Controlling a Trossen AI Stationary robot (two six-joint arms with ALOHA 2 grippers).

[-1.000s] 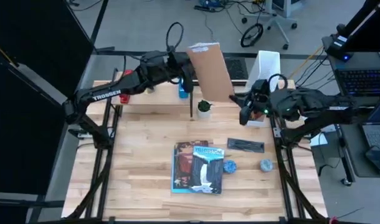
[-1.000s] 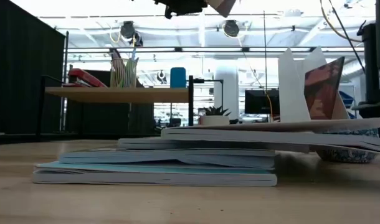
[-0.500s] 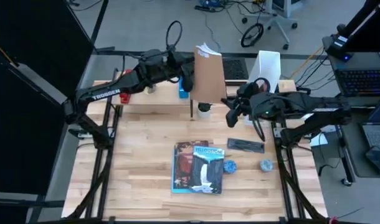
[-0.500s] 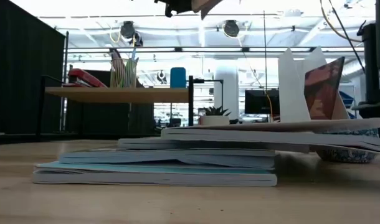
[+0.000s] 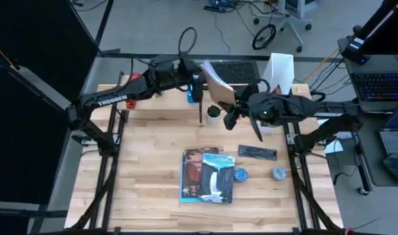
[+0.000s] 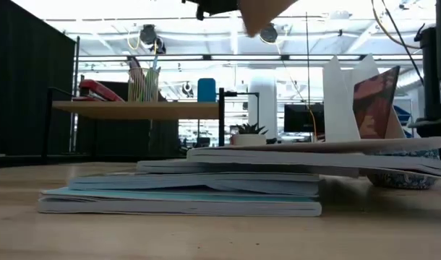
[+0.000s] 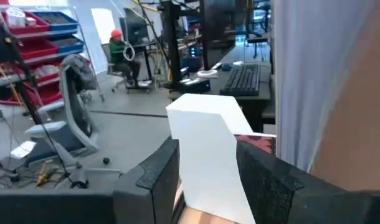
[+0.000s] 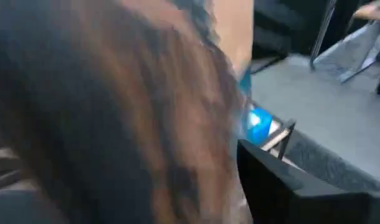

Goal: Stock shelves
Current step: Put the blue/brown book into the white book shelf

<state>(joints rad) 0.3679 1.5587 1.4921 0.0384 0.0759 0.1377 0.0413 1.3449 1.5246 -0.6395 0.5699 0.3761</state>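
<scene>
My right gripper [image 5: 198, 77] holds a brown-covered book [image 5: 217, 86] in the air, above the right end of the low wooden shelf [image 5: 161, 102], and my left gripper is open and empty. The book's corner [image 6: 262, 14] shows at the top of the low view. My right gripper [image 5: 230, 117] holds the book's lower end, which fills its wrist view as a brown blur [image 8: 146, 99]. The white file holder [image 5: 281, 66] stands at the far right with a red-covered book [image 6: 372, 101] in it. My right gripper holds the brown book by its lower end, reaching from the table's right. The book is lifted clear and tilted, its free end [image 5: 226, 99] slanting up toward my left gripper.
The shelf [image 6: 134, 110] carries a red stapler [image 6: 97, 90], a pencil cup [image 6: 143, 83] and a blue container [image 6: 206, 89]. A small potted plant [image 5: 214, 112] stands below the book. A stack of books [image 5: 209, 175], a black case [image 5: 256, 152] and two blue balls [image 5: 241, 174] lie mid-table.
My right gripper has moved toward the table's left, from beside the file holder. The book in my right gripper has tipped from showing its broad cover upward to a steeper slant, and its corner has dropped lower in the low view.
</scene>
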